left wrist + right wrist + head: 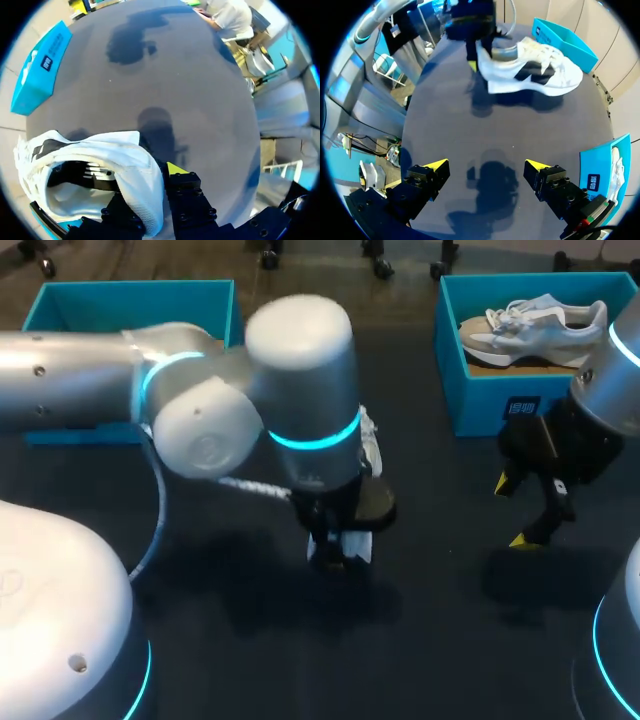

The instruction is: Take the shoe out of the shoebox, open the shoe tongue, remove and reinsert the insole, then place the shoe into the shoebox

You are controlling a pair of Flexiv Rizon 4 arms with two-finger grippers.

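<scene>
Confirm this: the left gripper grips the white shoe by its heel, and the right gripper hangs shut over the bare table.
Not quite: the right gripper is open, its jaws wide apart over the table, as the right wrist view shows. The left gripper does grip the white shoe by its heel.

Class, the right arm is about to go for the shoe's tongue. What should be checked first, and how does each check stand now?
1. The shoe is out of its box: ok.
2. The left gripper is shut on the shoe's heel: ok.
3. The right gripper is open and empty: ok.
4. The table between the right gripper and the shoe is free of obstacles: ok.
5. The shoe rests on the table rather than hanging: not ok.
6. The insole is seated inside: cannot tell.
</scene>
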